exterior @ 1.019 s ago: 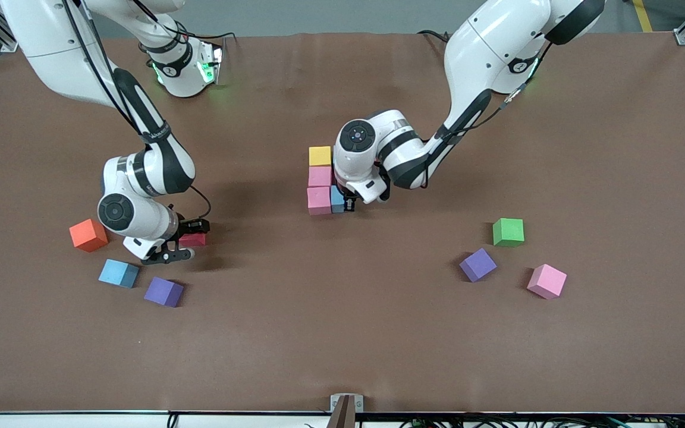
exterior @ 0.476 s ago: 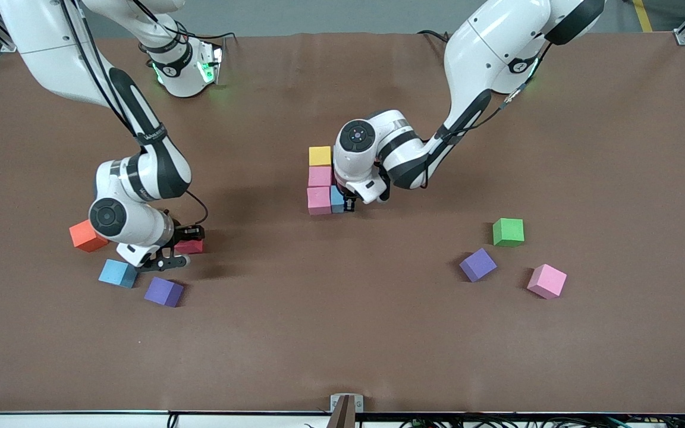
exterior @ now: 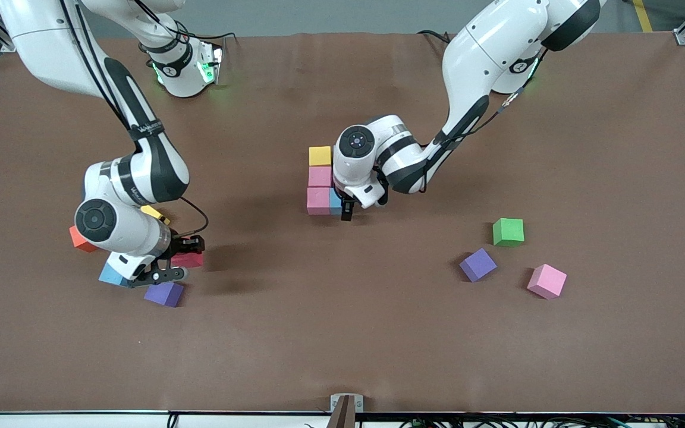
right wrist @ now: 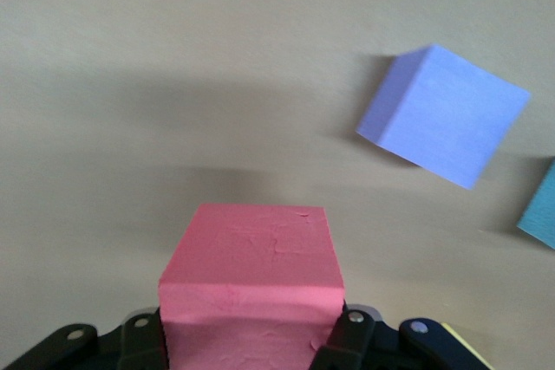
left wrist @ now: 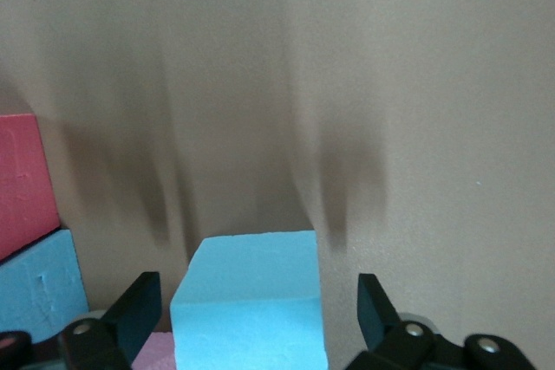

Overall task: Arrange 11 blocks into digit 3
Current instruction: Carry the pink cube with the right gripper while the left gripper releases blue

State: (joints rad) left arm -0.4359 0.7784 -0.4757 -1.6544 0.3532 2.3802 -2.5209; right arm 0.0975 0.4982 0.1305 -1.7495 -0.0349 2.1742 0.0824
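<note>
Two steps at once — one blue cube just placed, one red cube picked.

The left gripper (exterior: 347, 209) stands spread around the blue cube (left wrist: 247, 301), which touches the pink cube (exterior: 318, 200) of the column; next it should rise clear. The right gripper (exterior: 179, 264) pinches a red cube (right wrist: 251, 288) above the table near the purple cube (exterior: 164, 293) — carry it to the figure.

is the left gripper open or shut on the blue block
Open: in the left wrist view the left gripper's fingers stand apart from the blue block.

Brown table (exterior: 342, 333) carries loose blocks (exterior: 508, 232) and an orange cube (exterior: 78, 239).
</note>
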